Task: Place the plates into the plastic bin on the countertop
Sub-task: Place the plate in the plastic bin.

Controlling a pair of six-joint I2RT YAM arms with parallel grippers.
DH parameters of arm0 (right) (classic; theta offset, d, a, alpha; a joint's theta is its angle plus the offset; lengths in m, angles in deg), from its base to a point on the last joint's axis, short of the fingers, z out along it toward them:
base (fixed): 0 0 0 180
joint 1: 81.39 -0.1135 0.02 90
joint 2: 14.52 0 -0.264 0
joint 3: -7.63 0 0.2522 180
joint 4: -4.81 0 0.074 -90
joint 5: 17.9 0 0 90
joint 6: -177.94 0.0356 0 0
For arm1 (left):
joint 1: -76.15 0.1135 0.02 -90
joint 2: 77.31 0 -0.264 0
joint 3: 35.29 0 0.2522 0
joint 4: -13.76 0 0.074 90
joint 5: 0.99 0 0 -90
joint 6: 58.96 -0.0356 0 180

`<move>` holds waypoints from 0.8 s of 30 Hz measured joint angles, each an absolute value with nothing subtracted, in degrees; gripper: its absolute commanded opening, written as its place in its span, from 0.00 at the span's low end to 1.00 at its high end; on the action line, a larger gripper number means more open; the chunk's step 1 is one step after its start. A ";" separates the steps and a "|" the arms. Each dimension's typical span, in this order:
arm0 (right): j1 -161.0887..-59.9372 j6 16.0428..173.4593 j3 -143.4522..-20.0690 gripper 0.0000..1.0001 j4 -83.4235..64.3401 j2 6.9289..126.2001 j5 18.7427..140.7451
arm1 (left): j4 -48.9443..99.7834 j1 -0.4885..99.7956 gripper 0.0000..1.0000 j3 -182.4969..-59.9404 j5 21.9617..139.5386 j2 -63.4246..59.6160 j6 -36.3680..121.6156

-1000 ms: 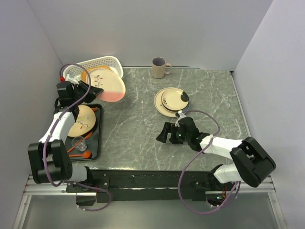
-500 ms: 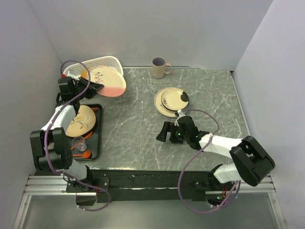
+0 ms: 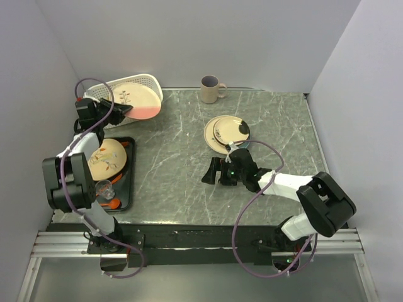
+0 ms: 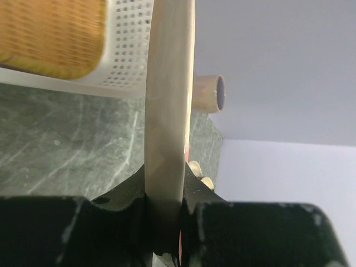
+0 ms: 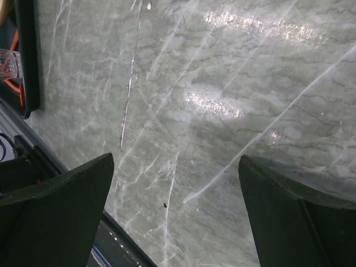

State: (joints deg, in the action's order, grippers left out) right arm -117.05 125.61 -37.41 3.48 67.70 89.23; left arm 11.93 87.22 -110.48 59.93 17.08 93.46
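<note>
Between jaws of left pincer [image 3: 117,108]: half-pink twig plate [image 3: 137,99], pinched at rim, edge-on in wrist view [image 4: 167,111]. Plate tilts over plastic bin [image 3: 150,80] just beyond pincer; contact unclear. Black tray [image 3: 130,184] with cream plate [image 3: 107,158] sits on near side of pincer. Right pincer [image 3: 213,173] is spread wide, empty, above countertop [image 3: 176,145]; stacked plates [image 3: 225,133] lie just beyond.

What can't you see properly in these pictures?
Top view: the inside of the white lattice plastic basket is mostly hidden by the half-pink round plate in the left gripper.
Left wrist view: that plate is edge-on, its face hidden; the tan-orange shape top left is too blurred to name.
Top view: the stack of cream round plates is too small to count.
Right wrist view: the clear glass is cut off by the left edge.
</note>
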 measured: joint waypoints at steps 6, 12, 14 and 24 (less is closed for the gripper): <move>-117.05 125.58 -36.10 1.00 2.87 64.27 88.20 | 10.22 87.51 0.01 -113.21 60.46 25.06 97.00; -117.13 125.58 -35.60 1.00 1.80 61.91 86.67 | 10.20 87.62 0.01 -120.64 60.61 30.91 98.22; -117.13 125.58 -35.60 1.00 1.38 61.91 86.56 | 10.18 87.66 0.01 -122.46 60.65 31.66 98.22; -117.68 125.19 -36.19 1.00 0.86 64.05 86.85 | 11.60 88.47 0.01 -128.27 61.00 34.98 97.63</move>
State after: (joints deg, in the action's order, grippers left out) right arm -117.68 125.19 -36.19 0.86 64.05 86.85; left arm 11.60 88.47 -128.27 61.00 34.98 97.63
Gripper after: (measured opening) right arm 0.998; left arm 0.207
